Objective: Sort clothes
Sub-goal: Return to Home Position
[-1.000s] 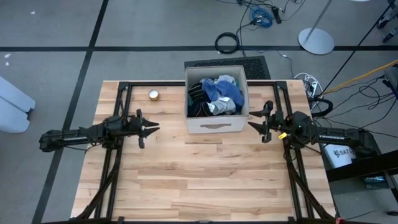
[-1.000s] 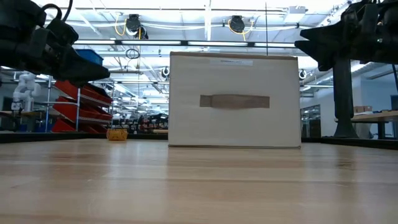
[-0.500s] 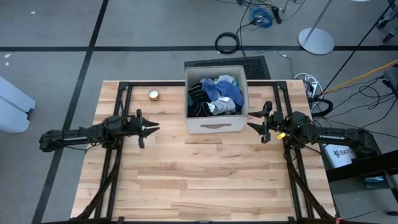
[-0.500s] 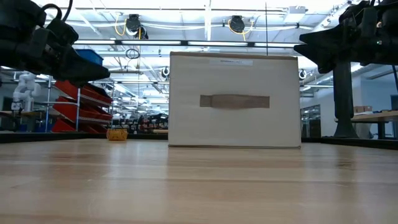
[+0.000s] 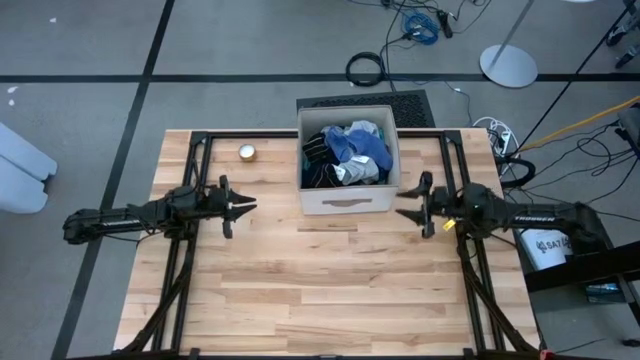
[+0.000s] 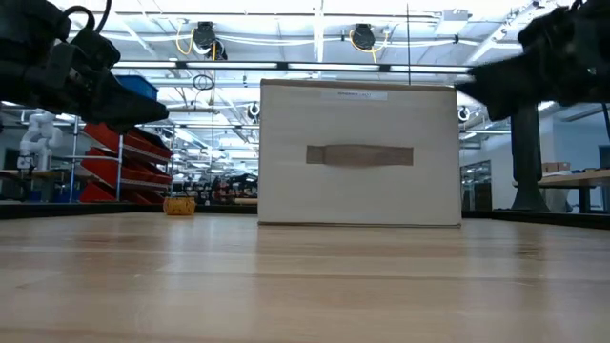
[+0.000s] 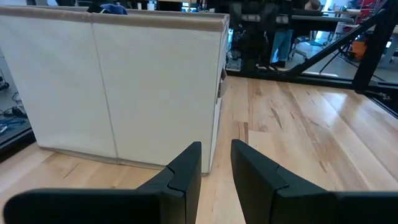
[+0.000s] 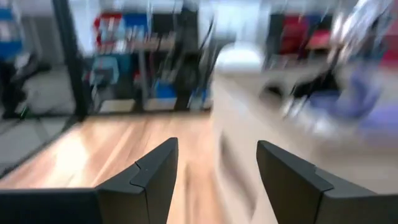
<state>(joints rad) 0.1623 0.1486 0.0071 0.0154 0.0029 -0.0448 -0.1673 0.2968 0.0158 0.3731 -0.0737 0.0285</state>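
The clothes (image 5: 345, 150) lie heaped inside a beige square box (image 5: 348, 203) at the table's far middle: blue, dark and grey pieces, with a bit of blue showing over the box's rim (image 7: 112, 9). My left gripper (image 5: 250, 205) hovers to the left of the box, pointing at it, open with nothing between its fingers (image 7: 216, 149). My right gripper (image 5: 402, 213) hovers just right of the box's near corner, open and empty (image 8: 217, 152). In the low view the box (image 6: 360, 152) stands between both grippers.
A small round golden object (image 5: 246, 152) sits on the table at the far left. Black frame rails (image 5: 190, 260) run along both sides of the table. The wooden table's near half (image 5: 330, 290) is bare wood.
My right gripper has swung a little toward the table's near edge beside the box, staying open.
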